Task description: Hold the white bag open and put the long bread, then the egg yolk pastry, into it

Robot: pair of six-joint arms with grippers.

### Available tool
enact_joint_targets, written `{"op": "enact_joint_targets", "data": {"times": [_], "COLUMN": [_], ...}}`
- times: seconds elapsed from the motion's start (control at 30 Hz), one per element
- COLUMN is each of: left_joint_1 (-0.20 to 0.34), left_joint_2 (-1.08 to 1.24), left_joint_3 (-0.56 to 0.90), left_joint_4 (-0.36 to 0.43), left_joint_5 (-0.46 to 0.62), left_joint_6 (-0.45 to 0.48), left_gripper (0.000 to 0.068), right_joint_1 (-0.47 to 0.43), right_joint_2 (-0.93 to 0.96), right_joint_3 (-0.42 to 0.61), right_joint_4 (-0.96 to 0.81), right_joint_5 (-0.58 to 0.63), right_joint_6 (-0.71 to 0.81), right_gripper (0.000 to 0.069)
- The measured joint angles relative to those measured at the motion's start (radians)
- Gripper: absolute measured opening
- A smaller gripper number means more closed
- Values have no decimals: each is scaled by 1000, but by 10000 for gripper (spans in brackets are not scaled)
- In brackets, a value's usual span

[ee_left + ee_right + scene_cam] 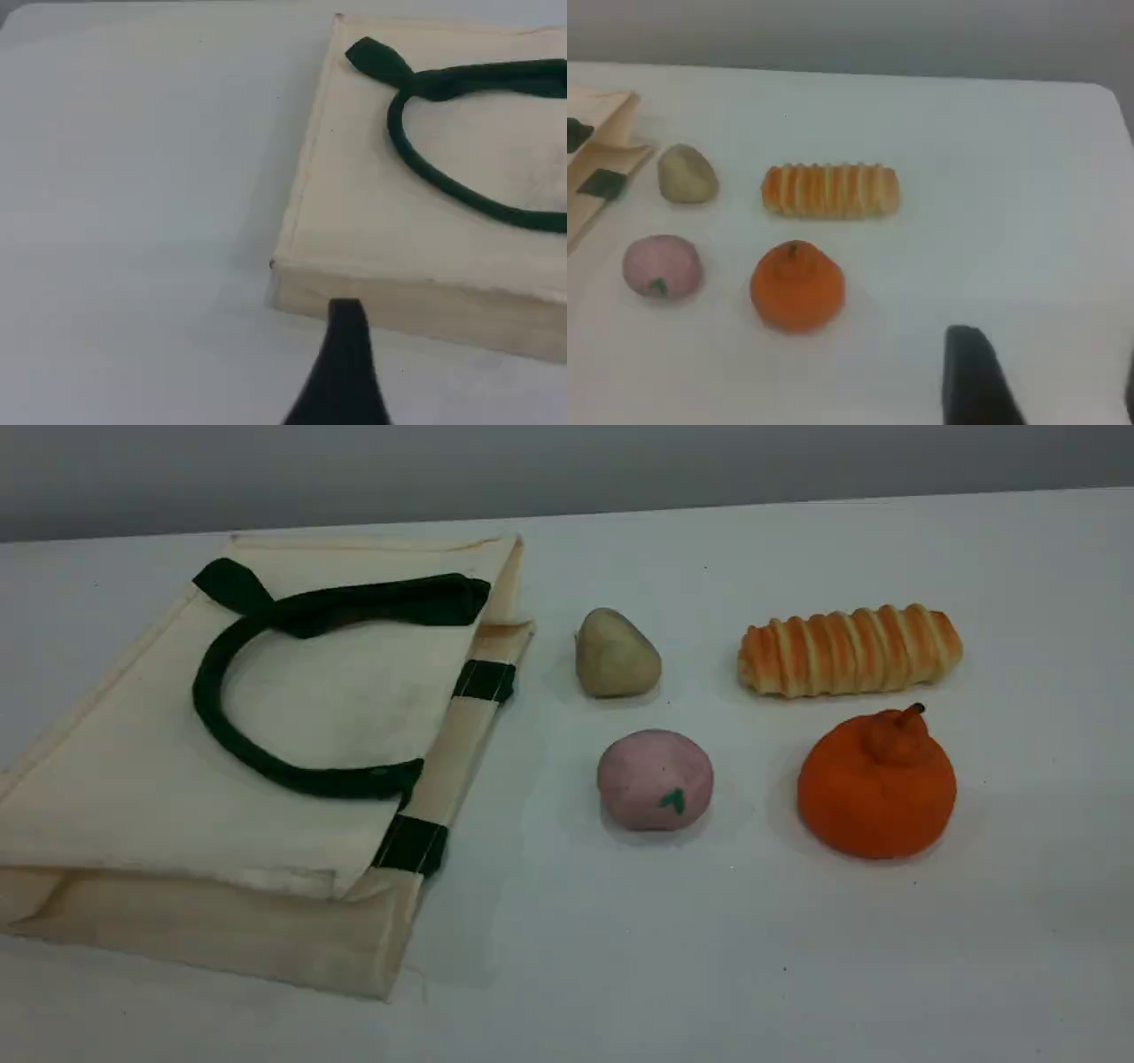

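The white bag [133, 779] lies flat at the table's left, its mouth edge facing the foods and its dark green handle [202, 691] looped on top. The long bread [850, 651] lies at the far right, and the egg yolk pastry [616, 655] sits between it and the bag. No arm shows in the scene view. In the left wrist view one dark fingertip [347, 341] hangs near a corner of the bag [372, 221], holding nothing. My right gripper [1050, 367] is open and empty, nearer the camera and to the right of the long bread [830, 189] and the pastry [687, 174].
The pastry, a pink ball with a green mark [654, 779], sits in front of a tan, stone-like lump. An orange stemmed fruit [877, 784] sits in front of the bread. The table's far edge meets a grey wall.
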Motion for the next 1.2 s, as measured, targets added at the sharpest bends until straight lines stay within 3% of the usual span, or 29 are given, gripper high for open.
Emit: {"op": "enact_joint_targets", "data": {"times": [0.57, 0.77, 1.2], "left_joint_1": [-4, -42, -53], "left_joint_2": [0, 0, 32], "left_joint_3": [0, 0, 0], "left_joint_4": [0, 0, 31], "left_joint_5": [0, 0, -3], "left_joint_6": [-1, -1, -43], "left_gripper": [559, 559, 559], "right_joint_1": [21, 62, 62], "right_joint_2": [0, 0, 0], "right_joint_3": [0, 0, 0], "right_joint_4": [1, 17, 58], "right_joint_5": [-2, -29, -61], "right_joint_6": [0, 0, 1], "right_gripper": [330, 330, 330]}}
